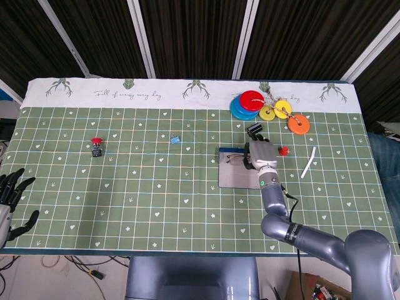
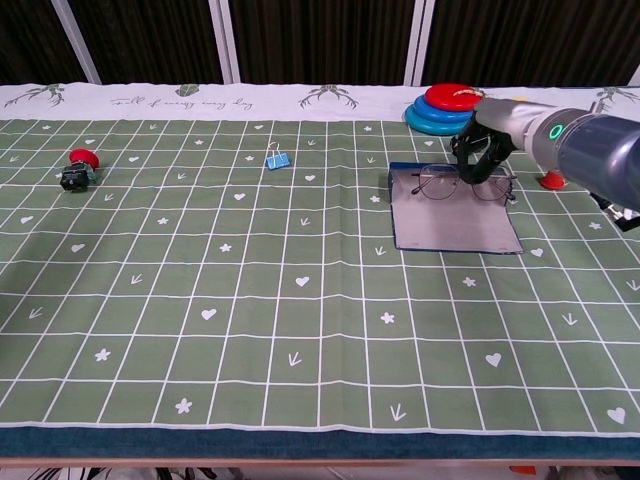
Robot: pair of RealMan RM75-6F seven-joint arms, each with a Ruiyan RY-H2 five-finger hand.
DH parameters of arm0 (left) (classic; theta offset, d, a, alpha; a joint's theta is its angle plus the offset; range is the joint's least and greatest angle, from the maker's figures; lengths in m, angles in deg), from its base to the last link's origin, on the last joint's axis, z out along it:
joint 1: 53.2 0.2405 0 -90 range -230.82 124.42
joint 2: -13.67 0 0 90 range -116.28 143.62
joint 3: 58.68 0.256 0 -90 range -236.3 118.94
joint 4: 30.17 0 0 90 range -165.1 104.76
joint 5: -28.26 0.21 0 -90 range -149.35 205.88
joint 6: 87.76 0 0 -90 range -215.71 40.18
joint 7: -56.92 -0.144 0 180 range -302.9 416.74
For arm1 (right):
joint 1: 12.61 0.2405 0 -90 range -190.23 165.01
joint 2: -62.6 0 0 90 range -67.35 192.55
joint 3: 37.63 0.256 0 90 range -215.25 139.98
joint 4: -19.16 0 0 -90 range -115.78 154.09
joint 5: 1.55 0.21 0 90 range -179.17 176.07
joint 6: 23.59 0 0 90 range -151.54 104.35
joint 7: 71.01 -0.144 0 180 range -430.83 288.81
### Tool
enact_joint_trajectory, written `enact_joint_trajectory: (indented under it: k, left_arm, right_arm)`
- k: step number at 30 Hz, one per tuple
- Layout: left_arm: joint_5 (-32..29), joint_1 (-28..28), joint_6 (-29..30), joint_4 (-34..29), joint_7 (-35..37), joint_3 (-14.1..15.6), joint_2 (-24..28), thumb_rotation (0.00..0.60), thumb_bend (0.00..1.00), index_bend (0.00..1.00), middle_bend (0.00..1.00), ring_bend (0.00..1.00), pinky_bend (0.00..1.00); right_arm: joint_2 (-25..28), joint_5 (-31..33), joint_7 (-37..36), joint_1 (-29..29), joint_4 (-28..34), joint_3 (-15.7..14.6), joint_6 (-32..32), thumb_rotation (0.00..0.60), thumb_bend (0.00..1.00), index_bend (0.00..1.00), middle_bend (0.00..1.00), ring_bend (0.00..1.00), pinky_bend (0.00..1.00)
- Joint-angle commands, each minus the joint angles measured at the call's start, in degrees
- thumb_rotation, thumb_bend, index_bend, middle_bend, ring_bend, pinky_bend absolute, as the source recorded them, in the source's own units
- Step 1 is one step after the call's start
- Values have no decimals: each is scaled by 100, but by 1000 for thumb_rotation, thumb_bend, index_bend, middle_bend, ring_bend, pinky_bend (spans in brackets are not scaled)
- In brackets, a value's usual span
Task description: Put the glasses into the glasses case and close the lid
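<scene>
Glasses point(image 2: 458, 184) sit at the far edge of the grey glasses case point(image 2: 455, 222), which lies flat and open on the green gridded surface point(image 2: 250, 300). Right hand point(image 2: 478, 150) is curled over the right side of the frame, fingers point(image 2: 466, 170) wrapped at the lens; looks like it grips the glasses, though the chest view doesn't show clearly whether they're lifted off the case or resting on it. Head view shows the same hand point(image 1: 260, 154) over the case's far right corner. Left hand point(image 1: 11, 194) is at the near-left edge of the surface, well apart from everything, fingers spread and holding nothing. Other items: stacked red and blue discs point(image 2: 441, 106) just behind the right hand, red cone point(image 2: 550, 180) to its right, blue binder clip point(image 2: 275, 158) mid-surface, red-topped button point(image 2: 77, 168) far left, white stick point(image 1: 309, 162) at right.
</scene>
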Motion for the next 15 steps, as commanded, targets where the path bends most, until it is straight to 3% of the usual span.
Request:
enact_joint_trajectory:
  k: [1, 15]
  left_arm:
    - [-1, -1, -4, 1, -2, 1, 0, 600, 340, 138, 0, 0, 0]
    - [3, -1, 1, 1, -8, -1, 0, 600, 340, 138, 0, 0, 0]
  right_arm:
    - [-20, -17, 4, -1, -25, -19, 18, 600, 600, 678, 160, 123, 209]
    - [-169, -19, 11, 77, -212, 13, 130, 600, 601, 678, 160, 123, 209]
